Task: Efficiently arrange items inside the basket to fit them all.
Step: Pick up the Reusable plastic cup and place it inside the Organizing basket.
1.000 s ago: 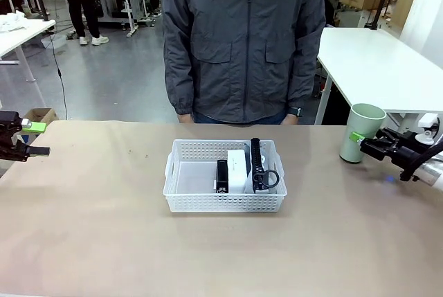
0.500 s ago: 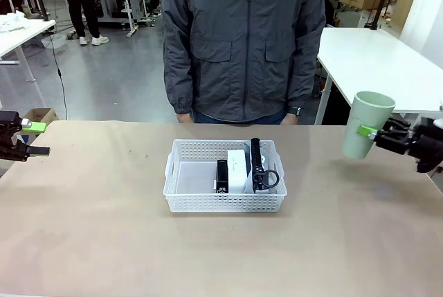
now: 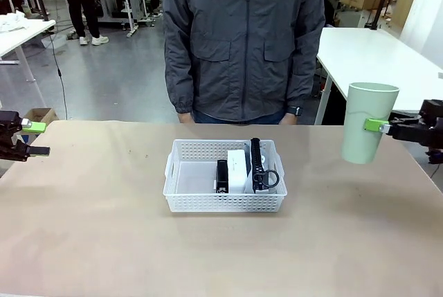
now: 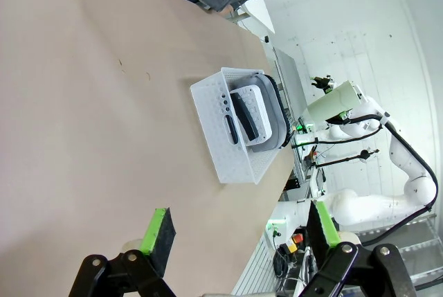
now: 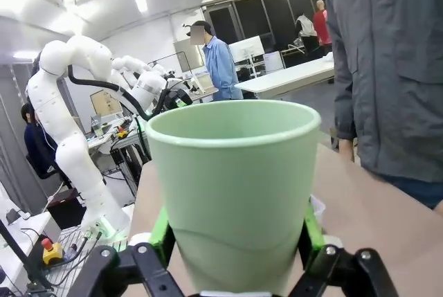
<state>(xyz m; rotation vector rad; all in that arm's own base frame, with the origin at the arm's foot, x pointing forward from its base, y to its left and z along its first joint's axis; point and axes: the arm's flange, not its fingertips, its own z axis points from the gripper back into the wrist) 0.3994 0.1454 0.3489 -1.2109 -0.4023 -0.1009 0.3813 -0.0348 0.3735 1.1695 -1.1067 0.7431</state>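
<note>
Since the earlier front frames your right gripper point(image 3: 385, 127) has carried the pale green plastic cup point(image 3: 368, 122) up off the table point(image 3: 104, 241); it now hangs clear of the surface at the right edge of the frame, upright, mouth up.

Item, right claw: clenched on the cup. In the right wrist view the green pads point(image 5: 161, 231) press both sides of the cup's lower wall.

Item, left gripper point(image 4: 239, 238): released, jaws wide apart, holding nothing. You see it parked at the far left edge of the front view, level with the table's back edge, unchanged from the earlier frames.

Item, white plastic basket point(image 3: 225, 199): centre of the front frame, unmoved. Its right half holds a small white boxy device point(image 3: 237, 169), a black stapler point(image 3: 222, 175) just to its left, and a black strap point(image 3: 261, 172) looped to its right. The grey pouch is probably what lies under or behind these, but you cannot confirm that from here. The left half of the basket floor looks free.

Item, person: standing at the far side, centre top of frame, arms down, not taking part.

Step in hand: transport of the cup, the last item outside the basket. Your next move calls for a carry leftward across the frame and a lowering into the free left half, upright, without knocking the near wall or the stapler.
</note>
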